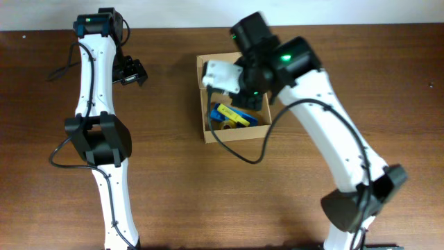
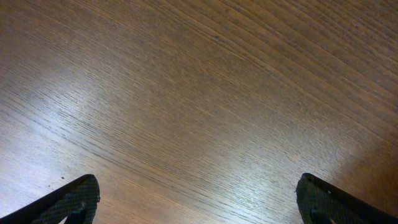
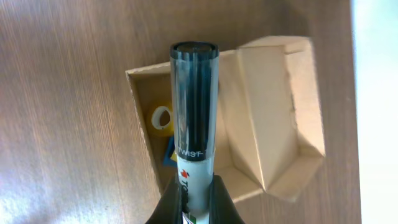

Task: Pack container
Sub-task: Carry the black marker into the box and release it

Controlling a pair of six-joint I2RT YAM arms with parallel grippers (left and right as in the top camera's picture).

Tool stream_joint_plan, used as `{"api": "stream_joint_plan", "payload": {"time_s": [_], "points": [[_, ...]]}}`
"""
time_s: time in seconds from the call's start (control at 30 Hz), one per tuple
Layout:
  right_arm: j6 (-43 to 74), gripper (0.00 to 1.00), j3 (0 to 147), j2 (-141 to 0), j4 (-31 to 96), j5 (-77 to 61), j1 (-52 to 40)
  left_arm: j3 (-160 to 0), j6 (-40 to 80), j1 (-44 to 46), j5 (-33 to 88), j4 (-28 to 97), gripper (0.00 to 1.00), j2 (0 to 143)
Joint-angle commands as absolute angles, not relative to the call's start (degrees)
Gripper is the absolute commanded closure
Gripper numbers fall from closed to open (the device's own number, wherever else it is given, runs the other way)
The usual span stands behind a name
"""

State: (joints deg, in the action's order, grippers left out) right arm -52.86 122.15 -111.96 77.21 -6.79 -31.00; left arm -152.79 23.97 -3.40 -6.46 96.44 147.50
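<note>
The container (image 1: 236, 132) is a small tan cardboard box, open, at the table's middle back. It also shows in the right wrist view (image 3: 273, 124) with its flap folded out to the right. Inside lie a yellow marker, blue items and a yellow tape roll, partly seen in the right wrist view. My right gripper (image 3: 196, 202) is shut on a marker (image 3: 194, 93) with a white body and a black cap, held above the box's left part. In the overhead view the right gripper (image 1: 239, 87) hovers over the box. My left gripper (image 1: 132, 71) is open and empty over bare wood (image 2: 199, 202).
The brown wooden table (image 1: 173, 187) surrounds the box. The left arm stretches along the table's left side. The right arm reaches in from the front right. A pale strip shows past the table's far edge in the right wrist view (image 3: 376, 93).
</note>
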Motion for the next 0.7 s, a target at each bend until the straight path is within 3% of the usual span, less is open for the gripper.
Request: {"api": "stream_joint_plan", "payload": {"time_s": [0.0, 0.67], "points": [[-57.2, 0.96, 122.8, -115.7, 77.4, -3.8, -31.5, -152.9, 23.2, -3.4, -6.9, 96.5, 0.00, 146.3], [-56.5, 0.96, 122.8, -133.6, 75.5, -3.9, -29.5, -152.9, 23.2, -3.4, -6.9, 96.5, 0.00, 146.3]]}}
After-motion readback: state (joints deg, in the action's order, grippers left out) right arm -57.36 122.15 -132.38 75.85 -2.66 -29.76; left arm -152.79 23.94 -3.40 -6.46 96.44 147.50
